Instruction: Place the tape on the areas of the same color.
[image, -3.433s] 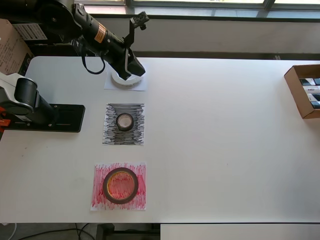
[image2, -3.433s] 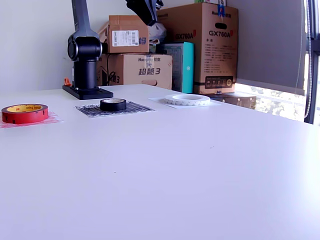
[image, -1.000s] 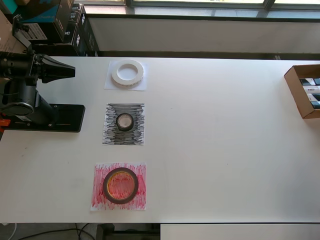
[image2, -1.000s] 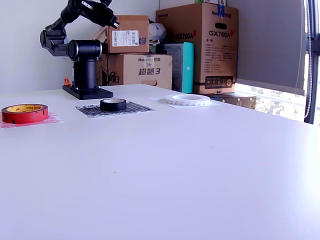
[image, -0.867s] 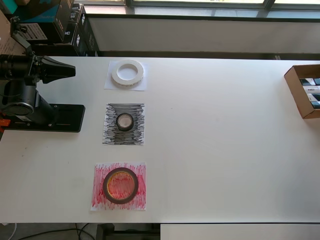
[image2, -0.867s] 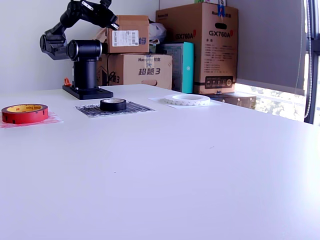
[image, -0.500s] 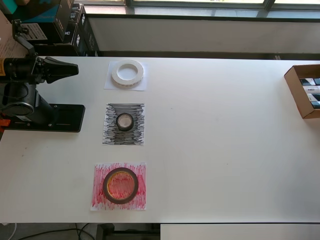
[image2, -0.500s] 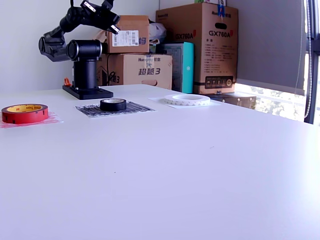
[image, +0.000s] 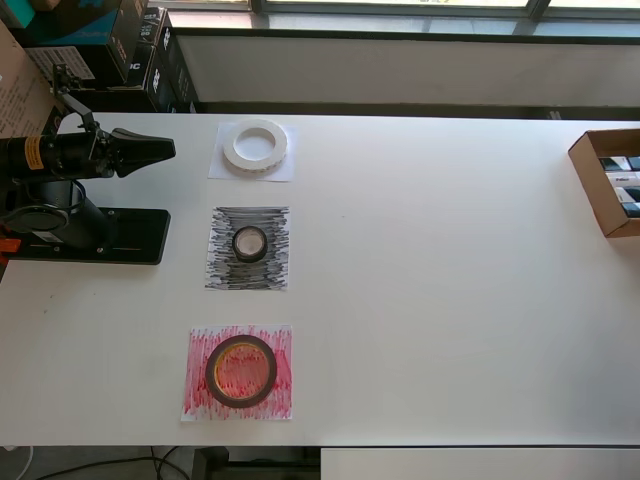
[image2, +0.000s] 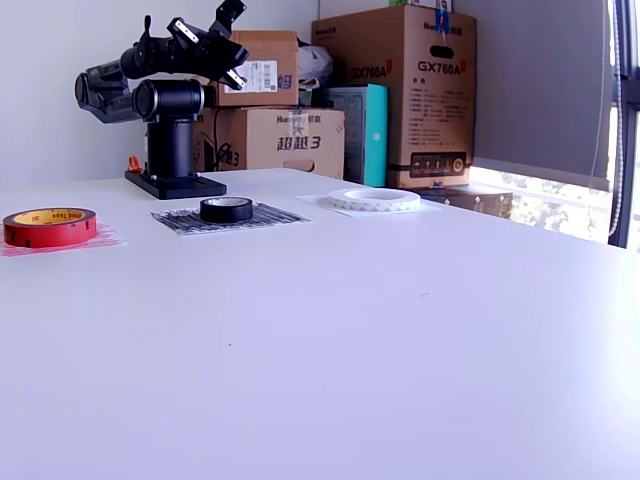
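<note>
Black from base to tip, the arm (image: 60, 155) is folded back over its own mount (image: 95, 236) at the overhead view's left edge of the white bench (image: 450, 300). Its forearm lies nearly level above the mount, and the pincer (image: 165, 149) points toward the overhead view's right, stopping short of the white paper sheet (image: 215, 172). In the exterior view the pincer (image2: 238, 52) sits high over the base, well clear of the bench, with its fingers (image2: 236, 47) closed and nothing between them.

All three tape rolls rest on sheets that lie in one column beside the mount. The white tape roll (image: 256, 146) sits on the plain white sheet, nearest the window. The small black tape roll (image: 250, 243) sits at the middle of the black-scribbled sheet (image: 225, 270). The dark red tape roll (image: 241, 370), with its yellowish core, sits on the red-scribbled sheet (image: 195, 400) near the bench's front edge.

An open cardboard box (image: 585, 165) stands at the overhead view's far right, well apart from the sheets.
</note>
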